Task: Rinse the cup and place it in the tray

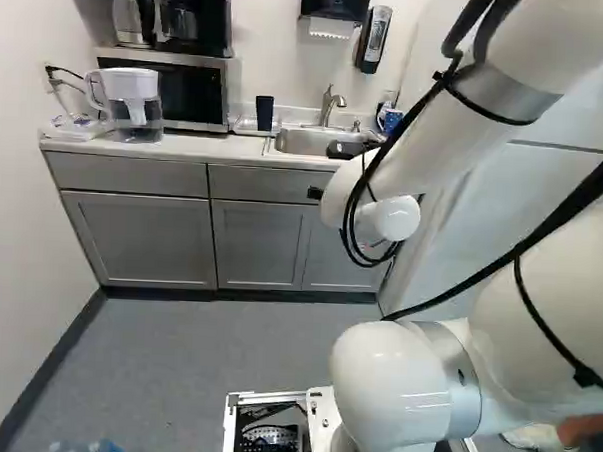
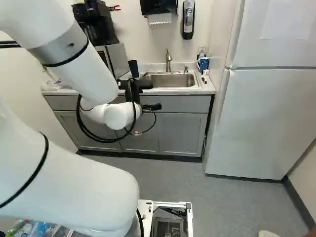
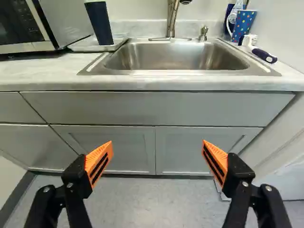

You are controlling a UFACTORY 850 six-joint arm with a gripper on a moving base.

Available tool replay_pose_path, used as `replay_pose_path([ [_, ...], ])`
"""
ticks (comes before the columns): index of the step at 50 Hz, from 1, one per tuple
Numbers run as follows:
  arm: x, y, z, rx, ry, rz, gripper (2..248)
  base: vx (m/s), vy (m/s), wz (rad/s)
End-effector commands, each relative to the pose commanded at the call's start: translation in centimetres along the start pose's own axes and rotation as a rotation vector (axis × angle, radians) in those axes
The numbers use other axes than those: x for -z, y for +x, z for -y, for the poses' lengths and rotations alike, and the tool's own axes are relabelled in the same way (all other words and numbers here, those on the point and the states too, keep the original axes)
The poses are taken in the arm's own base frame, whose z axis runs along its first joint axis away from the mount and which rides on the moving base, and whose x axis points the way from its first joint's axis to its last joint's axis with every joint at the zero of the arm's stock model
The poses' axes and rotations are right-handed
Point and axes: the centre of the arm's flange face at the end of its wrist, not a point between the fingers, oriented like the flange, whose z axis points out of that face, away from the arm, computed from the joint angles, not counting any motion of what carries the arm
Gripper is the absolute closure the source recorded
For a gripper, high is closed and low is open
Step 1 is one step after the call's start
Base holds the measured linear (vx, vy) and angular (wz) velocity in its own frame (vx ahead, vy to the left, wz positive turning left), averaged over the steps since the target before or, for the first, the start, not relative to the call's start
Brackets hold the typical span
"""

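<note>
the dark blue cup (image 3: 99, 21) stands upright on a flat grey tray (image 3: 92, 46) on the tabletop (image 3: 42, 71), between the microwave (image 3: 23, 23) and the steel sink (image 3: 175, 56), so it already sits where the task wants it; whether it has been rinsed cannot be told, and the scene fits equally a cup waiting to be washed or one set back after. the tool (image 3: 158, 159) hangs in front of the cabinet doors (image 3: 109, 147), below the tabletop's edge, its orange pads (image 3: 98, 160) spread wide with nothing between them. the faucet (image 3: 172, 16) rises behind the basin. whichever stage this is, any move near the cup should clear the tabletop's front edge and keep off the microwave's corner just beside it, since a tall narrow cup may tip from a sideways nudge.
</note>
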Motion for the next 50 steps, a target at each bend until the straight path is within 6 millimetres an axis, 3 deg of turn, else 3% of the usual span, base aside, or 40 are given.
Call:
replay_pose_path([
  [24,1.7,-3.4,0.5,0.006,0.015,-0.043,3,0.000,0.000,0.000],
  [50,2.7,-5.0,0.8,0.009,0.021,-0.064,3,0.000,0.000,0.000],
])
